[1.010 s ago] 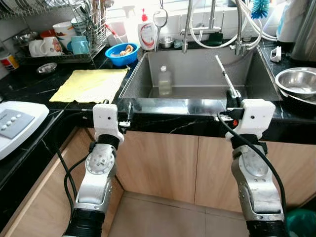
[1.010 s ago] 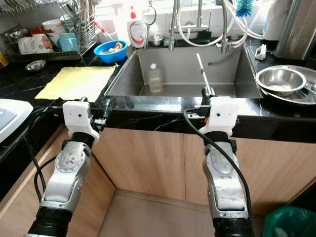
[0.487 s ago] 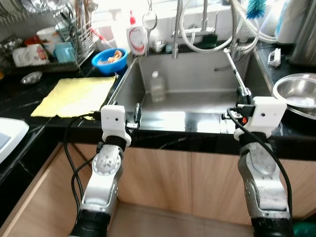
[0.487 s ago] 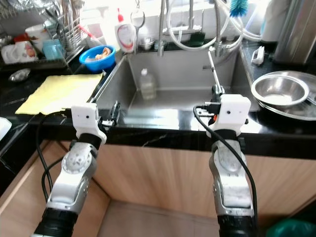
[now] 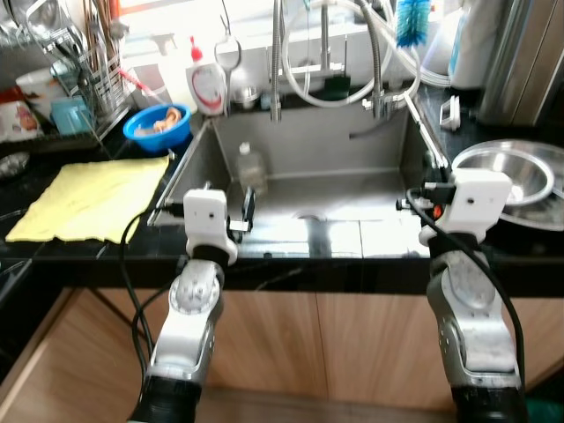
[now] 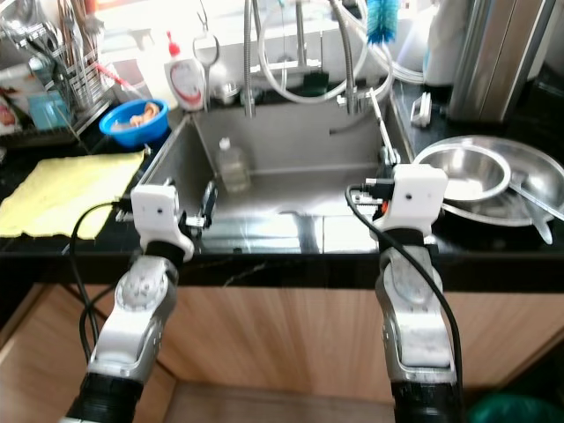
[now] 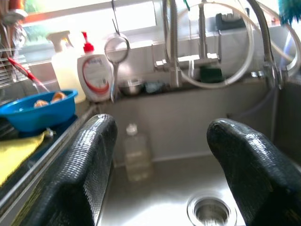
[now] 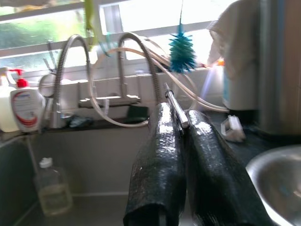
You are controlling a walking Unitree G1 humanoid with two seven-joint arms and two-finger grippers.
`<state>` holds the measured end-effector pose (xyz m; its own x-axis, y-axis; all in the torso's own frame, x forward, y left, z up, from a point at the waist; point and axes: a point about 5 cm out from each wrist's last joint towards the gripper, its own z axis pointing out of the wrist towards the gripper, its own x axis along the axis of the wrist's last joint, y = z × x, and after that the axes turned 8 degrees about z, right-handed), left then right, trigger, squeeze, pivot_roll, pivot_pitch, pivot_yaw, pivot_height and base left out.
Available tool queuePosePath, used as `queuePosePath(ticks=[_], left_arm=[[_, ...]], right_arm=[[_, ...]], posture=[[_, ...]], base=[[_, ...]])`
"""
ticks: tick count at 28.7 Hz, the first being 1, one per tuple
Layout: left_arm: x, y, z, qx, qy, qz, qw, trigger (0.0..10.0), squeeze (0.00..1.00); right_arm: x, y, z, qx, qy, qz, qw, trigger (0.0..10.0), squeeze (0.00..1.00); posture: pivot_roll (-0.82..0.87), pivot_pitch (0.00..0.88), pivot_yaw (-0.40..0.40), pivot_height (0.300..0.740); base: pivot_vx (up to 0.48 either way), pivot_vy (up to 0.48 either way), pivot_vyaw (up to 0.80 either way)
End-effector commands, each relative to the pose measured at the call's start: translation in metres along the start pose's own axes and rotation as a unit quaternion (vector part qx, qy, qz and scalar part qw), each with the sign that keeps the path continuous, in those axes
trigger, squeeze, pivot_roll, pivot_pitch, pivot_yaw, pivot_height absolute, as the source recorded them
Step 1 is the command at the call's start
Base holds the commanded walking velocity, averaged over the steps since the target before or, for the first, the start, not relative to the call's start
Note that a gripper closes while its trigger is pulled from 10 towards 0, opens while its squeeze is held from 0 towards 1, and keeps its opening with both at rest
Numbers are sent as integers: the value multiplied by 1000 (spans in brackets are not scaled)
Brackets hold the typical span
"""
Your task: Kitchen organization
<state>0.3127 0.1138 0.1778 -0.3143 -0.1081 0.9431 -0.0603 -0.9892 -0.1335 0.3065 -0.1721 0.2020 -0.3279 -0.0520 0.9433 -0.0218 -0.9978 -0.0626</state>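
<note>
Left eye view, left hand (image 5: 248,201) spread wider, right hand (image 5: 431,157) still clamping metal rod (image 8: 176,108).

Daylight pours from the window (image 7: 94,19) behind the sink (image 5: 352,189), overexposing it; glare streaks the sink floor, both wrist views are softly blurred, cabinets below sit dim.

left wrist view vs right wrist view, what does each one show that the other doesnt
Left wrist view alone: the blue bowl with food in it, the yellow cloth, the sink drain, and the left gripper with its fingers spread wide, empty.

Right wrist view alone: the steel bowl and the right gripper shut on a thin metal utensil.

Both: the teal bottle brush, the clear bottle standing in the sink, the dish soap bottle, and the faucet with looped hoses.
</note>
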Motion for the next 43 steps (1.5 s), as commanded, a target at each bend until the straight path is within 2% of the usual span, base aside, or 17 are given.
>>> queuePosePath(ticks=[1, 9, 15, 21, 29, 43], left_arm=[[-7, -11, -2, 24, -10, -1, 1000, 10000, 0], [-11, -4, 1, 53, -9, -27, 998, 10000, 0], [-13, -3, 2, 60, -8, -31, 998, 10000, 0], [-10, -4, 10, 59, 0, -30, 998, 10000, 0], [-8, -6, 21, 43, 13, -20, 999, 10000, 0], [-9, -5, 19, 46, 16, -28, 998, 10000, 0]], right_arm=[[3, -10, 5, 22, 1, 3, 1000, 10000, 0], [10, 3, 10, 44, -5, -31, 999, 10000, 0], [11, 11, 11, 43, -10, -44, 998, 10000, 0], [4, 14, 9, 39, -22, -42, 998, 10000, 0], [-12, 5, 9, 37, -36, -30, 998, 10000, 0], [-7, -4, 10, 65, -29, -25, 997, 10000, 0]], posture=[[-218, 0, 91, 740], [-248, 0, 26, 740], [-256, 0, 23, 740], [-246, 0, 59, 740], [-245, 0, 89, 740], [-245, 0, 86, 740]], base=[[0, 0, 0], [111, 0, 0], [285, 0, 0], [283, 0, 0], [284, 0, 0], [80, 0, 0]])
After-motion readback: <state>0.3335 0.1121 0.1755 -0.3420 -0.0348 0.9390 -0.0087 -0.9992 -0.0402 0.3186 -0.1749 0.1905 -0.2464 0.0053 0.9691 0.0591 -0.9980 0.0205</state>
